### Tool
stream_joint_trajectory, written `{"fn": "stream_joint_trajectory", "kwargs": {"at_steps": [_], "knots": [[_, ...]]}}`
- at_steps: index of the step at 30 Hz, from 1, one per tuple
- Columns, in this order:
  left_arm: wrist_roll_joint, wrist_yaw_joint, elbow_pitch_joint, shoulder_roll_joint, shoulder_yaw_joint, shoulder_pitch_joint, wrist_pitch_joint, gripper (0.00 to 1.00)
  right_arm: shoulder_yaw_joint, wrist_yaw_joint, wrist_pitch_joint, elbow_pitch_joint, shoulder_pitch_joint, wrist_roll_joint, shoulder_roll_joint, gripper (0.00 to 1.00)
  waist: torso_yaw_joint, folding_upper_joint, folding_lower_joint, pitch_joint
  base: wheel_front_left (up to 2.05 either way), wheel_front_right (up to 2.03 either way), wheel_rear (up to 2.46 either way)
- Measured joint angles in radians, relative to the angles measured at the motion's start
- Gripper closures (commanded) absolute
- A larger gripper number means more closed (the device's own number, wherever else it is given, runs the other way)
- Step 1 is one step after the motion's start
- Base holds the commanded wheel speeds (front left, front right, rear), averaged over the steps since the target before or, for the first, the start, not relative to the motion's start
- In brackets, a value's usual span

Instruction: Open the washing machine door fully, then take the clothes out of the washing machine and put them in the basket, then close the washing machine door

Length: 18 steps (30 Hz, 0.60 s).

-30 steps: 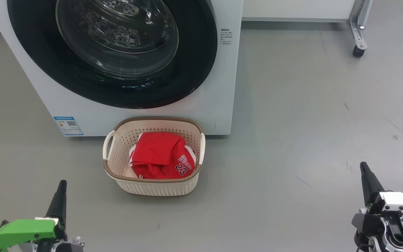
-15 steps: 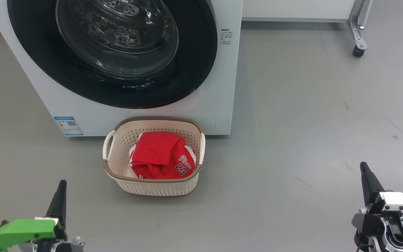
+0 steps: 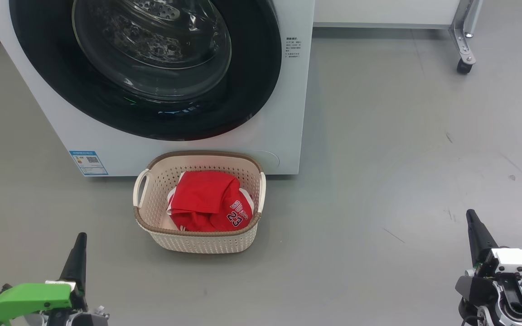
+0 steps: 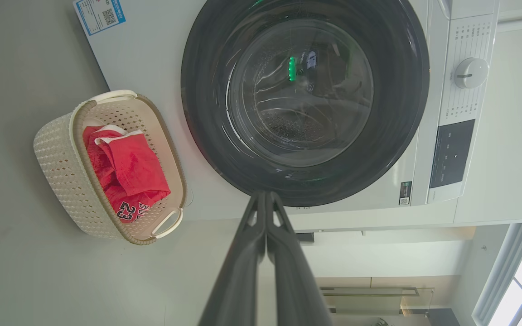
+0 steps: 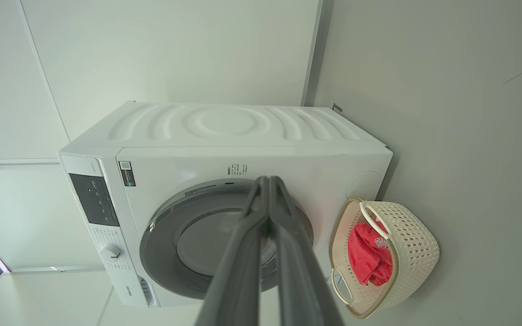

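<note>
**Job apparently finished, arms parked**

Seems past the last step. Door (image 3: 145, 63) shut flush against the front of the washing machine (image 3: 288, 117). Clothes (image 3: 206, 199) out of the drum and in the basket (image 3: 197, 242). Through the glass, bare steel drum and no fabric.

Left gripper (image 3: 81, 237) low at the left of the head view, right gripper (image 3: 471, 215) low at the right. Both with fingers pressed together to one dark point, holding nothing, well apart from basket and machine.

Basket on the grey floor (image 3: 379, 181), just beside the foot of the machine, below the door's lower edge; touching or not, hard to tell. Clothes heaped toward the basket's right side, the number 23 uppermost near the front wall.

Next move, by judgement: none needed, or at most a light press on the door rim to confirm the latch. Calls for care on that slick curved surface, easy to slip off with narrow tips.

Door: wide glossy black ring round a bulging clear bowl. Drum: perforated metal. Basket: cream plastic, dotted with holes, rounded corners, brown woven-look rim, two loop handles. Clothes: soft, crumpled red cloth with white trim.
</note>
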State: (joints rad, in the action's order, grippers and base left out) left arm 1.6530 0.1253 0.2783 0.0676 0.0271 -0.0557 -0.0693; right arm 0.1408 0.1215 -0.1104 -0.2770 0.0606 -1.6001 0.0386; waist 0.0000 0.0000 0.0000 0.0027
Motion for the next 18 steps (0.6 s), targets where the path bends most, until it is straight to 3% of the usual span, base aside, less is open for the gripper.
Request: {"fn": "stream_joint_trajectory", "kwargs": {"at_steps": [18], "knots": [[0.000, 0.000, 0.000, 0.000, 0.001, 0.000, 0.000, 1.00, 0.000, 0.000, 0.000, 0.000, 0.000, 0.000, 0.000, 1.00, 0.000, 0.0000, 0.0000, 0.000, 0.00, 0.00, 0.00]]}}
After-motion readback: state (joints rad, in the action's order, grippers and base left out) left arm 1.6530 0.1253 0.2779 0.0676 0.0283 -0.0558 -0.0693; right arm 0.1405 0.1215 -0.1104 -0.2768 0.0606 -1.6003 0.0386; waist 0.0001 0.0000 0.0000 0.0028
